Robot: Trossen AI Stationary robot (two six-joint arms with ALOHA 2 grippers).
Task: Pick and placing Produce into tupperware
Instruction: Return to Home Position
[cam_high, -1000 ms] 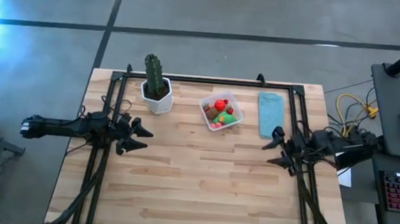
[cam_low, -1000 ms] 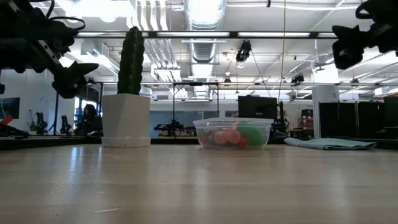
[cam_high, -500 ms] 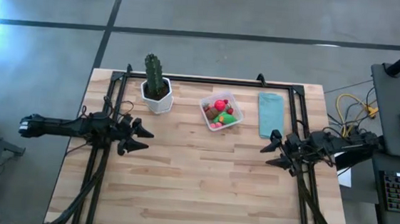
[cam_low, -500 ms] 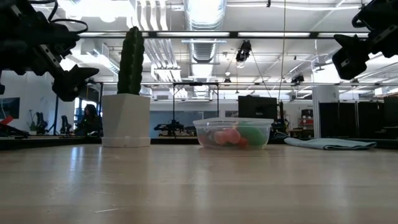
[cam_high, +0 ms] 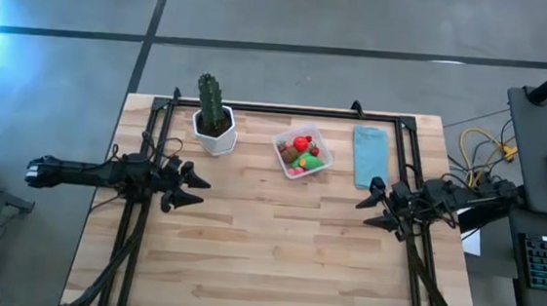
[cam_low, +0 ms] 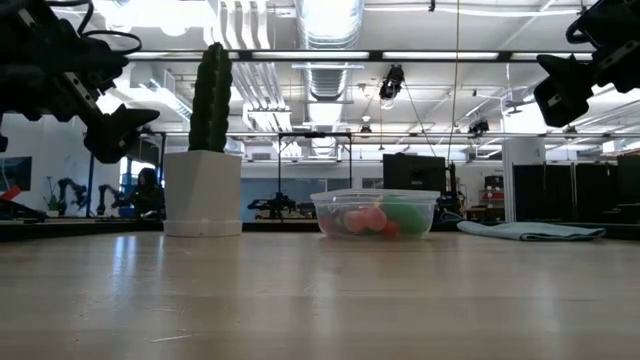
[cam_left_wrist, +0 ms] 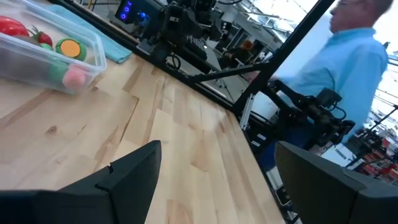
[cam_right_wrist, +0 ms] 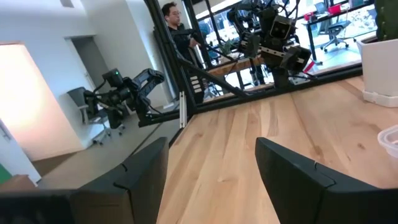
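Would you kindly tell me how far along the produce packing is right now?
Done: the produce lies inside the tupperware, and no loose piece shows on the table. In hand: nothing; the left gripper and right gripper hover at opposite table sides, jaws open and empty. Left: probably just parking the arms.

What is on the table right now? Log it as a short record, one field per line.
container: clear tub near the back edge of the table
contents: toy produce inside the tub, a red piece on top
loose produce: none visible outside the tub
cactus: cactus upright in a white pot, left of the tub
cloth: light blue cloth, folded, right of the tub
left gripper: left gripper open, empty, over the left side
right gripper: right gripper open, empty, over the right side
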